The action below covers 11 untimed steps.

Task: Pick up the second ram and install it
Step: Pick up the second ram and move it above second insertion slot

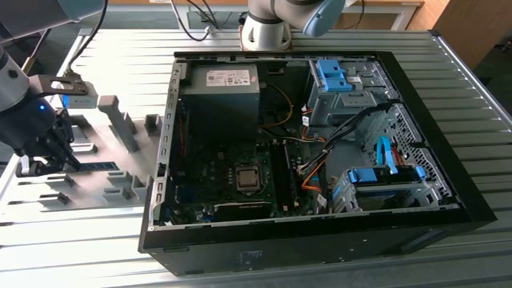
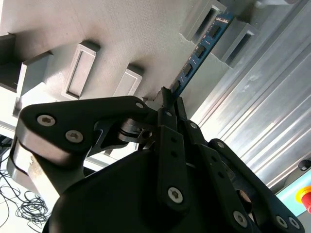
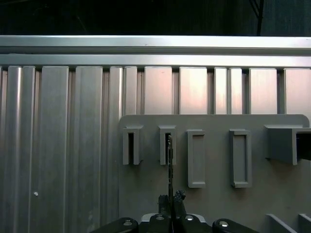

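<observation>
- Slippage is looking like the main hazard. The end effector [image 2: 167, 99] is pinching closed on just the near end of the second ram [image 2: 197, 56], so the long thin stick is reaching far beyond the fingertips and could be twisting in the grip.
- The stick's far end is lining up with the right one of two slotted grey blocks [image 2: 240, 36] straight ahead of the end effector. A sideways or tilted pull could be jamming the board against the slot walls, bending it or dragging it out of the pinch.
- Those blocks are standing on a grey fixture plate [image 1: 96, 147] lying on the ribbed counter [image 1: 120, 54]. More raised blocks are crowding close around the end effector, so a low sweep could be clipping one.
- The open computer case [image 1: 460, 180] is lying well apart from the end effector, beyond the plate. By my judgement, a crooked grip here would be making alignment with a narrow slot unreliable.
- In the first wrist view the stick is appearing edge-on as a thin dark line, so its tilt is hard to judge.
- The end effector's own body is covering the contact. I cannot tell how deep the bite is, or whether the stick is resting in its blocks or already raised.
- The memory slots on the motherboard [image 1: 240, 180] are showing beside the processor.
</observation>
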Available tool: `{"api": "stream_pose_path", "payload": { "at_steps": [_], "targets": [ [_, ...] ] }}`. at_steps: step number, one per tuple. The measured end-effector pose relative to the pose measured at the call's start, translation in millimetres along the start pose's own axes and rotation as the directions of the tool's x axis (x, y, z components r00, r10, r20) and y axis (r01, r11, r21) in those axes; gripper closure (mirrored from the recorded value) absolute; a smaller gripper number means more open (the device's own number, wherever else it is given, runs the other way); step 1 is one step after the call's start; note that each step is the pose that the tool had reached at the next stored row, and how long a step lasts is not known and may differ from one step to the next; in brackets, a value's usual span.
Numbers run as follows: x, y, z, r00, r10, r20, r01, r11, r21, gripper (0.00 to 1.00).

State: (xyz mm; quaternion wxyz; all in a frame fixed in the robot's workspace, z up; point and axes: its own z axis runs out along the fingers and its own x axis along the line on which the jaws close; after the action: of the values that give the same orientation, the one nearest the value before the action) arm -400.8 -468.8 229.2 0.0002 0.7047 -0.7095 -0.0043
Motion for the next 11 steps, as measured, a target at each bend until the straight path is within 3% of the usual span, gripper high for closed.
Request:
{"api": "stream_pose_path", "payload": {
  "at_steps": [5,11],
  "targets": [
    [0.0,0.0,-0.9,1.0000,0.000,-0.0002,0.000,1.0000,-0.0003,0.86],
    [-0.1,0.1,-7.2,1.0000,0.000,-0.0001,0.000,1.0000,0.0000,0.86]
  ]
}}
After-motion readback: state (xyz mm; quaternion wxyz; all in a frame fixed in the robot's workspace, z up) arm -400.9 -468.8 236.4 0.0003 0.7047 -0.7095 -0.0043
